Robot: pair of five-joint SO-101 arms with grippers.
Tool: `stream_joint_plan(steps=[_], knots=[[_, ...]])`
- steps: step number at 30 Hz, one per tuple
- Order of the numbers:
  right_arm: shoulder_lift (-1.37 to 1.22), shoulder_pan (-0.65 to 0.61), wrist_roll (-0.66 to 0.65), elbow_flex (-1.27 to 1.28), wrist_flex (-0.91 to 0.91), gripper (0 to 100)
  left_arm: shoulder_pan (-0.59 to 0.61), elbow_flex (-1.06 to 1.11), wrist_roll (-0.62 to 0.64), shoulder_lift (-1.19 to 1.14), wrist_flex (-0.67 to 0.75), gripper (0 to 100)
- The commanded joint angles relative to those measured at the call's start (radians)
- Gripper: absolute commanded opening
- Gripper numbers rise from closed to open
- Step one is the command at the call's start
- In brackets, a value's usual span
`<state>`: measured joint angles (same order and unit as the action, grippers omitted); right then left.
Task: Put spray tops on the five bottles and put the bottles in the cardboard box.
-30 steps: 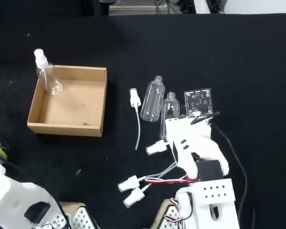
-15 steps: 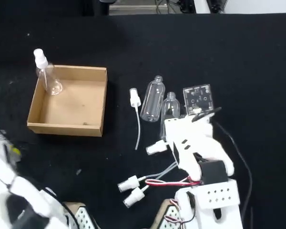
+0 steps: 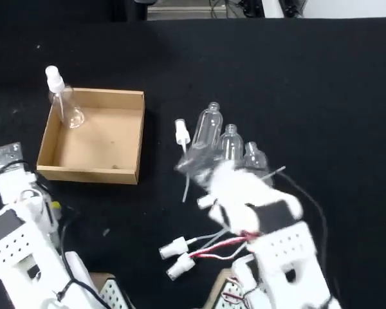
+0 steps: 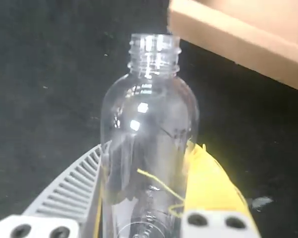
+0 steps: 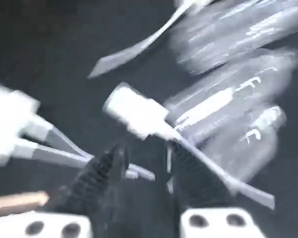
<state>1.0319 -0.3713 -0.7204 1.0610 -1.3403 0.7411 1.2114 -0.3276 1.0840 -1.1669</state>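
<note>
Looking down over the table point(image 3: 321, 84), the job looks barely a fifth done: one capped bottle point(image 3: 63, 98) stands a bit tilted in the far left corner of the cardboard box point(image 3: 90, 174), and as far as I can tell it is the only one finished. Three bare bottles point(image 3: 206, 129) lie side by side to the right of the box, necks open, and four loose spray tops point(image 3: 174, 246) are scattered near them, one with its long tube just beside the nearest bottle, the others nearer the right arm point(image 3: 264, 215). The left arm point(image 3: 16, 225) sits by the near left corner of the box. From the left wrist, the left gripper point(image 4: 149, 178) is clamped on a clear bottle point(image 4: 149, 114), grey finger on one side and yellow on the other, the threaded neck bare and pointing toward a corner of the box; that makes the fifth bottle, and it too wants a top. From the right wrist, the right gripper point(image 5: 144, 168) has its dark fingers parted with nothing between them, poised just short of a spray top point(image 5: 134, 111) that lies against the bare bottles. So I reckon four bottles are left to cap and box.
</note>
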Motion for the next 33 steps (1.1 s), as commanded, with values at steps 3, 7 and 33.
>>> stream_joint_plan(steps=[3,7,33], knots=[[-0.189,-0.14,-0.078,-0.096,0.044,10.8,-0.022,0.012,0.052,0.021,0.018,3],[-0.286,-0.138,-0.224,-0.133,0.049,18.5,-0.022,0.012,0.052,0.021,0.015,3],[-0.599,-0.034,-0.503,-0.28,0.14,22.2,-0.021,0.022,0.049,0.026,0.012,3]])
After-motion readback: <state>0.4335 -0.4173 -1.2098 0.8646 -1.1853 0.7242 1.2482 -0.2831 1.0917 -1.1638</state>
